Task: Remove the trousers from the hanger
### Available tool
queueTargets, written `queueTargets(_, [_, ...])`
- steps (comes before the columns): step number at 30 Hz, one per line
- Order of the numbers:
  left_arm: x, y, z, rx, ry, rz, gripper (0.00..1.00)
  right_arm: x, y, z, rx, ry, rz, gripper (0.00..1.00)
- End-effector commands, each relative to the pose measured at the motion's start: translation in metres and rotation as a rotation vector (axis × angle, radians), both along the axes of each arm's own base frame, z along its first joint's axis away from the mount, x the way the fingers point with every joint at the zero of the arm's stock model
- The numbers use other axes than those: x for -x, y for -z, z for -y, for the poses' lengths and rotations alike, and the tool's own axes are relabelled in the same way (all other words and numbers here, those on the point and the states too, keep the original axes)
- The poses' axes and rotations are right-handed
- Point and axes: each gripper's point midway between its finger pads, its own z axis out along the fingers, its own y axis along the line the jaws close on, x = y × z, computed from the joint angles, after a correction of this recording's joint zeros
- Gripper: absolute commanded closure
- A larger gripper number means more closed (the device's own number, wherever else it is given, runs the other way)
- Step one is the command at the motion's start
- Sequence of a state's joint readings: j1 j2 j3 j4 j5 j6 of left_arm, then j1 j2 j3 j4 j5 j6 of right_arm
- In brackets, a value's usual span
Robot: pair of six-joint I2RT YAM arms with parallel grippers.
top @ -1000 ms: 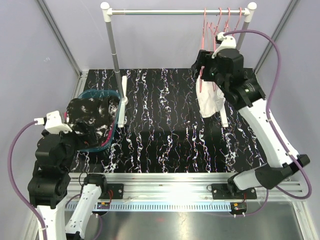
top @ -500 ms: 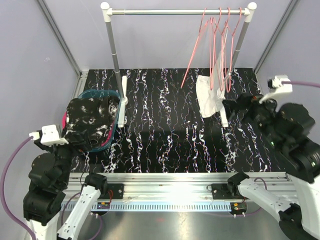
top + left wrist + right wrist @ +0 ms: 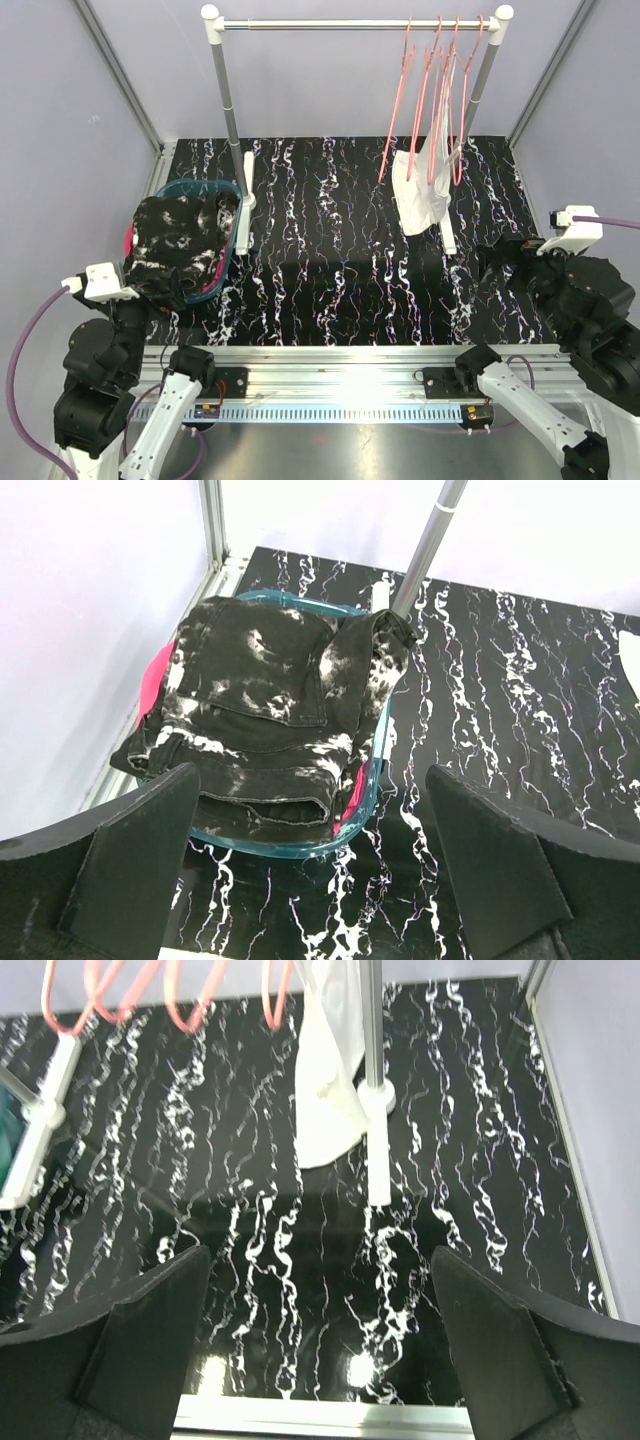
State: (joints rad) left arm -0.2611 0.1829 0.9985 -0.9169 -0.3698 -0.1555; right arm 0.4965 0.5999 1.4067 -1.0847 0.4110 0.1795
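Note:
Pale, near-white shiny trousers (image 3: 420, 195) hang from one of several pink hangers (image 3: 432, 100) at the right end of the rail; they also show in the right wrist view (image 3: 325, 1070). The black white-speckled trousers (image 3: 180, 235) lie on top in the teal basket (image 3: 200, 185) and show in the left wrist view (image 3: 270, 700). The magenta pink trousers (image 3: 158, 675) peek out beneath them. My left gripper (image 3: 310, 770) is open and empty, just short of the basket's near rim (image 3: 290, 845). My right gripper (image 3: 320, 1252) is open and empty, high over the mat, well short of the hanging trousers.
The clothes rail (image 3: 350, 23) stands on two poles, the left one (image 3: 228, 100) beside the basket and the right one (image 3: 372, 1080) next to the hanging trousers. Purple walls and metal frame posts close in the sides. An aluminium rail (image 3: 330, 365) runs along the near edge.
My right arm has drawn back from the hangers to the near right, open and empty. The hangers are still swinging. My left arm has barely moved.

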Motion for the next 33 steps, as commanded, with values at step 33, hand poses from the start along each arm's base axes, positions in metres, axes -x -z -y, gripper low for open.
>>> queueTargets(33, [-0.007,-0.002,0.005,-0.032,0.037,0.069,0.01,-0.019,0.037,-0.010,-0.009,0.015,-0.033,0.00])
